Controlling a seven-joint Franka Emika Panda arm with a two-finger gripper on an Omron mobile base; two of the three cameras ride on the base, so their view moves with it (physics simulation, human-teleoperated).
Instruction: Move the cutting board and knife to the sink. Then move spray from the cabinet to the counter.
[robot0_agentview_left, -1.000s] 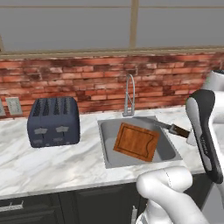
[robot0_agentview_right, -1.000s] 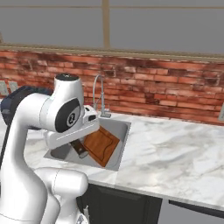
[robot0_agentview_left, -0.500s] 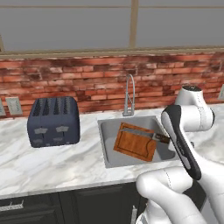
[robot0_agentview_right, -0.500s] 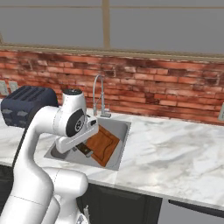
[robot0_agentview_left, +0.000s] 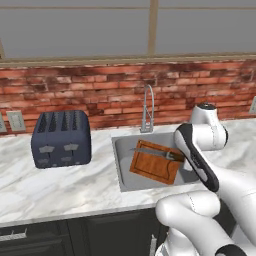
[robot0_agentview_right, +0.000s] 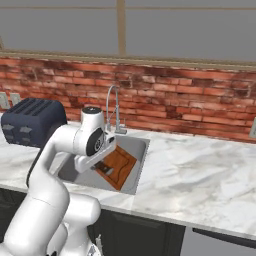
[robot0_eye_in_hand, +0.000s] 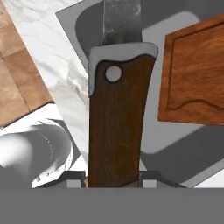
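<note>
A dark blue four-slot toaster (robot0_agentview_left: 61, 138) stands on the white marble counter (robot0_agentview_left: 55, 192) to the left of the sink (robot0_agentview_left: 124, 176), in front of the red brick wall (robot0_agentview_left: 100, 100). A tall steel faucet (robot0_agentview_left: 147, 107) rises at the back rim of the basin, its spout arching over it. The arm's own white forearm crosses the right side of the sink in the left base view and hides part of the basin there; in the right base view the hand covers the far left edge of the board.

The cutting board (robot0_agentview_left: 157, 161) lies in the sink — reddish-brown wood, roughly square, a groove round its edge, tilted with one side leaning up, as far as the left base view lets one judge. The knife (robot0_eye_in_hand: 116, 122) has a dark brown wooden handle with a round silver rivet and a grey steel bolster, the blade (robot0_agentview_left: 147, 151) running out over the board toward the left. The gripper (robot0_eye_in_hand: 114, 181) is clamped on the knife's handle — the handle rises straight from between the fingertips in the hand view, above the grey basin, with the board just beside it.
</note>
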